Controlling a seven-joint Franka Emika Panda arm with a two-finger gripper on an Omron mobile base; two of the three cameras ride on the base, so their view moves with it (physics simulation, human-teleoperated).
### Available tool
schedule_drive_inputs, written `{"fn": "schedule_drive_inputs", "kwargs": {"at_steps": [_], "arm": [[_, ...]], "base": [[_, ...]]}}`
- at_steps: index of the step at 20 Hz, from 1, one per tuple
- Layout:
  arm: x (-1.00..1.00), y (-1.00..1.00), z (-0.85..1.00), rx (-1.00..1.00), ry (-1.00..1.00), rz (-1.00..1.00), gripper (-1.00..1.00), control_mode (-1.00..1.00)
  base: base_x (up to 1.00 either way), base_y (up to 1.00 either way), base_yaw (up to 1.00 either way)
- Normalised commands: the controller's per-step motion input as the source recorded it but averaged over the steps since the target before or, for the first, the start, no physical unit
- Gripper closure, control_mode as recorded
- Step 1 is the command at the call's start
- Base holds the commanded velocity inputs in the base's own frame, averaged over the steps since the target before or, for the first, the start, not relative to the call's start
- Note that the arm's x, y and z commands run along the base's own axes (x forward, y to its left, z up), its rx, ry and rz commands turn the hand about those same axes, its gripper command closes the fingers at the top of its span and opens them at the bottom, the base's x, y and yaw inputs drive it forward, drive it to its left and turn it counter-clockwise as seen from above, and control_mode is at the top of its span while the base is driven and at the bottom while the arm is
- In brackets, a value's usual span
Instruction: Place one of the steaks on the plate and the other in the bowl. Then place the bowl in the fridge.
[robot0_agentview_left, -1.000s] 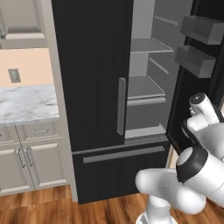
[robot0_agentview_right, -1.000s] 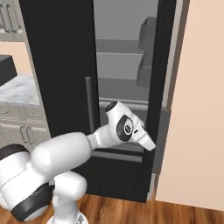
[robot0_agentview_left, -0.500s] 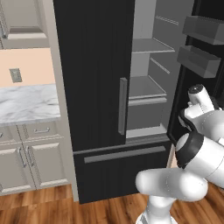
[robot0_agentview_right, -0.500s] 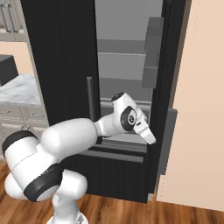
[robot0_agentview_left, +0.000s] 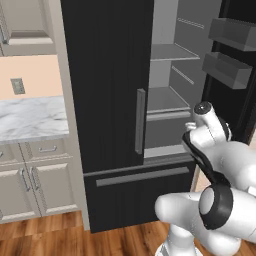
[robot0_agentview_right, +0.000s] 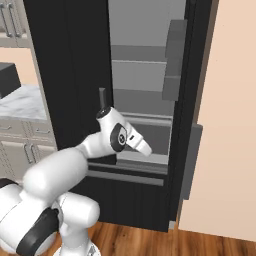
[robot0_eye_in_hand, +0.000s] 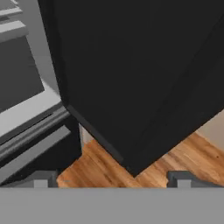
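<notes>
Fridge (robot0_agentview_left: 107, 100) dead ahead, right door open, grey shelves bare.
Left base view adds door bins (robot0_agentview_left: 227, 67) and marble counter (robot0_agentview_left: 30, 120); hand view shows wood floor (robot0_eye_in_hand: 175, 162) under door edge. Gripper (robot0_eye_in_hand: 111, 179) spread wide, holding nothing.

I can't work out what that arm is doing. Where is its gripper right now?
The gripper is open and empty, low by the fridge's open right door, above the wooden floor; its tips show at the hand view's bottom.

Bare grey shelves (robot0_agentview_left: 167, 52) inside the open fridge (robot0_agentview_left: 107, 75), wood floor (robot0_eye_in_hand: 109, 168) below
</notes>
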Motion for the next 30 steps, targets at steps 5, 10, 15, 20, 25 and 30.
{"fn": "schedule_drive_inputs", "kwargs": {"at_steps": [5, 10, 15, 20, 25, 30], "arm": [[0.72, 0.77, 0.01, 0.31, 0.30, 0.64, -1.00, -1.00], [0.84, 0.86, 0.29, 0.35, 0.06, 0.37, -1.00, -1.00], [0.27, 0.73, 0.22, -0.21, -0.16, 0.08, -1.00, -1.00], [0.17, 0.61, 0.32, -0.12, -0.07, 0.01, -1.00, -1.00], [0.54, 0.45, 0.10, 0.12, -0.06, 0.07, -1.00, -1.00], [0.49, 0.49, 0.07, -0.19, -0.19, 0.00, -1.00, -1.00]], "base": [[0.00, 0.00, 0.00], [0.00, 0.00, 0.00], [0.00, 0.00, 0.00], [0.00, 0.00, 0.00], [0.00, 0.00, 0.00], [0.00, 0.00, 0.00]]}}
